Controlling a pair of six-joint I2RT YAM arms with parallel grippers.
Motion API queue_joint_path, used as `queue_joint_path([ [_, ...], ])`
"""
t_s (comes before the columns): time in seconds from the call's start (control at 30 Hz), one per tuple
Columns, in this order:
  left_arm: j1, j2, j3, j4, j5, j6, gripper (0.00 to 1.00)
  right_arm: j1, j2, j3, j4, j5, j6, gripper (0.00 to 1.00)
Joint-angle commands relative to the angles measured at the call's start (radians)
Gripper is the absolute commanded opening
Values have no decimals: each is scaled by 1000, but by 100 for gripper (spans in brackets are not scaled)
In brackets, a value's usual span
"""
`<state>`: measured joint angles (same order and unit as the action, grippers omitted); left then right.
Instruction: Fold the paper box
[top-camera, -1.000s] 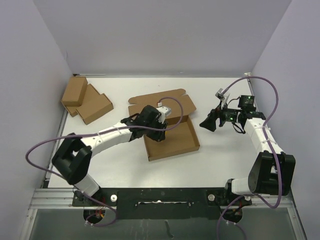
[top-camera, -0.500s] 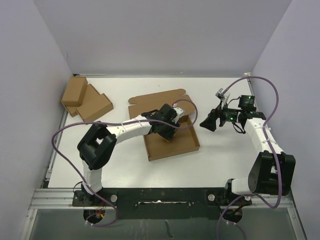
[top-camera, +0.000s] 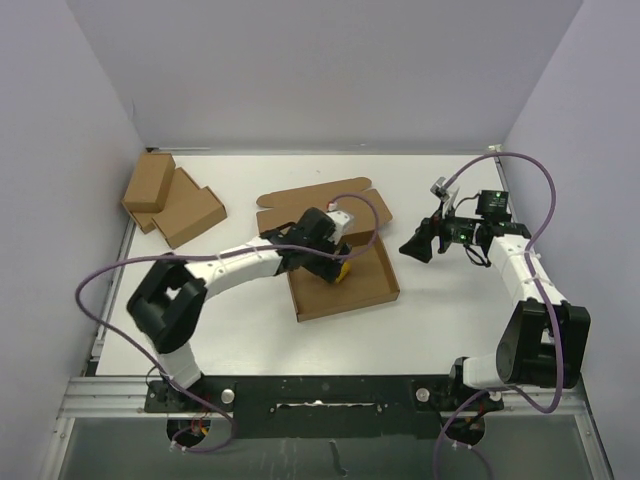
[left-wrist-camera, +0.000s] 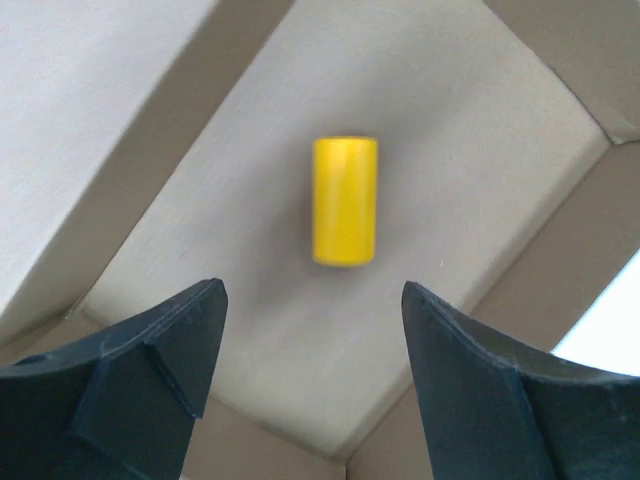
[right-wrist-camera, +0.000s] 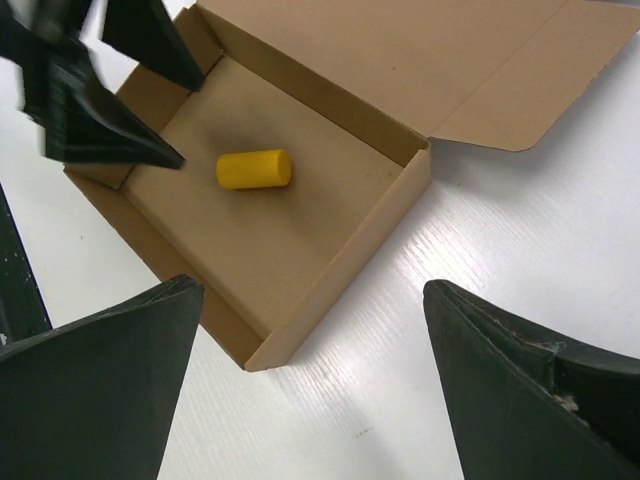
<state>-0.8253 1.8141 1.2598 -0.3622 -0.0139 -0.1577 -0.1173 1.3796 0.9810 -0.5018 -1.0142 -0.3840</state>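
White table (top-camera: 430, 310): paper box (top-camera: 360, 290) tray open, yellow cylinder (left-wrist-camera: 344, 201) lying loose inside. Left gripper (left-wrist-camera: 310, 300) spread above it; right gripper (right-wrist-camera: 312, 290) spread wide, empty.

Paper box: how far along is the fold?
Done: the paper box has its tray walls up, and the yellow cylinder lies on its floor. In hand: the left gripper hovers open above the cylinder, holding nothing; the right gripper waits open to the box's right. Left: the lid lies flat open behind the tray and needs folding over and tucking in.
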Motion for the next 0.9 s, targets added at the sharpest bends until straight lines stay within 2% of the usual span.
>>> queue_joint_path([
  [0.0, 130, -322, -180, 300, 92, -98, 74, -3, 4, 12, 20, -30, -1, 98],
  [0.07, 231, -428, -303, 411, 160, -206, 86, -3, 5, 12, 20, -36, 2, 98],
  [0.13, 363, -509, -422, 531, 263, -342, 93, -3, 9, 11, 24, -42, 9, 98],
  [0.27, 631, -547, -577, 700, 503, -608, 93, -3, 16, 12, 27, -47, 14, 98],
  [0.37, 748, -478, -593, 754, 632, -723, 88, -3, 20, 10, 29, -47, 17, 98],
  [0.5, 798, -351, -578, 766, 650, -793, 75, -4, 22, 10, 29, -46, 17, 98],
  [0.6, 817, -260, -573, 791, 635, -818, 73, -4, 22, 10, 29, -46, 17, 98],
  [0.73, 841, -136, -553, 897, 675, -868, 66, -4, 22, 10, 30, -50, 19, 98],
  [0.87, 844, -56, -528, 946, 696, -880, 65, -4, 18, 10, 31, -53, 20, 98],
])
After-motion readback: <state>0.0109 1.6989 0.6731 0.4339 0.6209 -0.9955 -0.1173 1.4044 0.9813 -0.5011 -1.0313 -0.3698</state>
